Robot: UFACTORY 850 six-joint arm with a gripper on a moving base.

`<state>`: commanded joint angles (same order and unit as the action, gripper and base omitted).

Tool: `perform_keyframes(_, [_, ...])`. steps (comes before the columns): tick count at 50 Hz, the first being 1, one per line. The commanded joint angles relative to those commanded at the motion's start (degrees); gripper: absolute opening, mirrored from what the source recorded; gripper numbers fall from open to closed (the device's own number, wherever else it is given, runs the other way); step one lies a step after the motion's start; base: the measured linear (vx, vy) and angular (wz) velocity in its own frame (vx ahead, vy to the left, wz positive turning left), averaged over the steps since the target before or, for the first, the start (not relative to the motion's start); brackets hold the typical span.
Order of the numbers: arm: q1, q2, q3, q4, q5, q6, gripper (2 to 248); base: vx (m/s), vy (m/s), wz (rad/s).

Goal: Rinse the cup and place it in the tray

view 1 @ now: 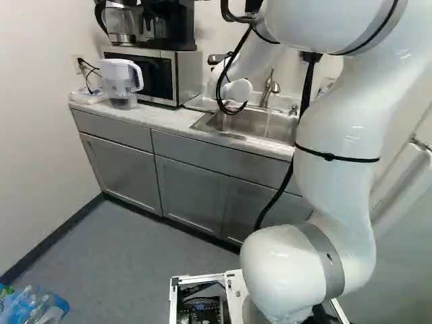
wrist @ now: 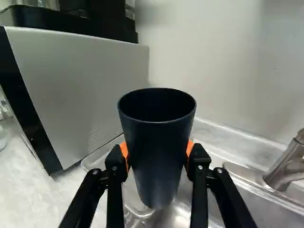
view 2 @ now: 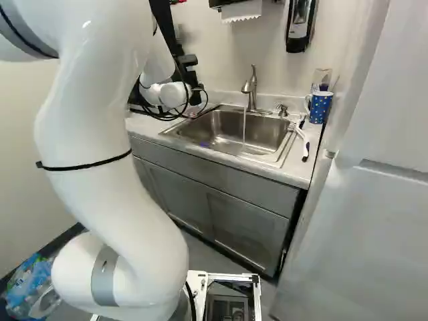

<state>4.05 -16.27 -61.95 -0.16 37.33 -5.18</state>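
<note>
A: Fingers (view 2: 198, 97) status?
B: Partway apart, set to the cup's width. Both orange pads (wrist: 124, 151) press the dark cup (wrist: 156, 142) from opposite sides. Gripped.
A: Where's the cup?
B: Held mouth up near the microwave (view 1: 162, 71), at that end of the sink (view 2: 227, 127). Not under the stream.
A: Water on?
B: Yes, thin stream (view 2: 244, 127) from the faucet (view 2: 252, 87) into the sink. Blue dotted mug (view 2: 320, 107) stands on the bench (view 2: 301, 170), other side.
</note>
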Motion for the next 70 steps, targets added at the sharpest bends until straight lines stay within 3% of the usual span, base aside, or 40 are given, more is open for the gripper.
perform_keyframes(33, [2.0, -10.0, -10.8, 3.4, 0.0, 0.0, 125, 0.000, 0.000, 0.000])
perform_keyframes(70, [2.6, -14.9, -12.5, 6.2, -0.9, 0.0, 125, 0.000, 0.000, 0.000])
